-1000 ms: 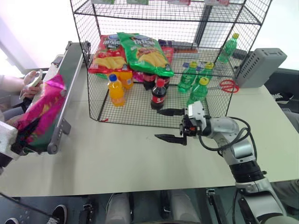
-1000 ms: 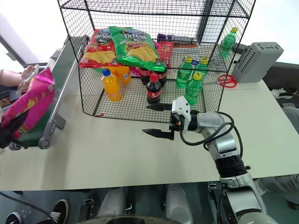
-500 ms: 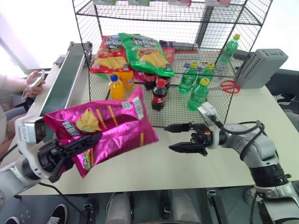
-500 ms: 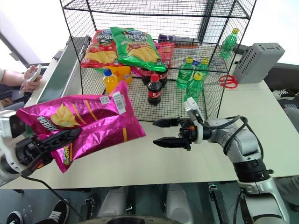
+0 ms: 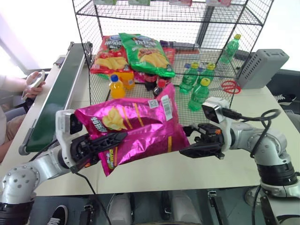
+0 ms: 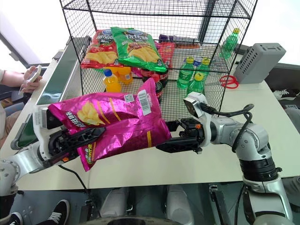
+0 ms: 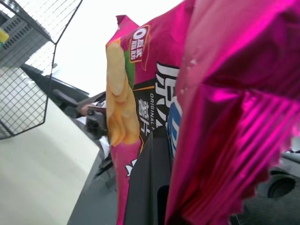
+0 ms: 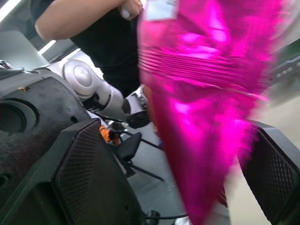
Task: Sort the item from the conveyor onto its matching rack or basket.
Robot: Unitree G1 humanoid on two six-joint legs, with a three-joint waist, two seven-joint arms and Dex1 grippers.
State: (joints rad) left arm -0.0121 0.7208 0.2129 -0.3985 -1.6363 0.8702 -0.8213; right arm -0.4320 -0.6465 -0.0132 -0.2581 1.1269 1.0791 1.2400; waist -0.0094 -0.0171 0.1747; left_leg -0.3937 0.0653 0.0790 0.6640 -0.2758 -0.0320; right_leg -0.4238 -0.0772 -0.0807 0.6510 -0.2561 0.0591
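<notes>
A pale table (image 5: 262,101) carries the black wire rack (image 5: 93,28) at its far middle. Left of the rack lies the green conveyor (image 5: 54,101); right of the rack sit red scissors (image 5: 229,86) and a grey vented box (image 5: 261,66).

Glossy foil crisp bag (image 5: 136,126), black wire-mesh rack (image 5: 140,14).

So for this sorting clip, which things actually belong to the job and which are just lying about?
Part of the job:
- magenta crisp bag, clamped in the left gripper
- right gripper, open at the bag's far end
- conveyor
- black wire rack

Just lying about:
- red scissors
- grey vented box
- person's hand holding something beside the conveyor
</notes>
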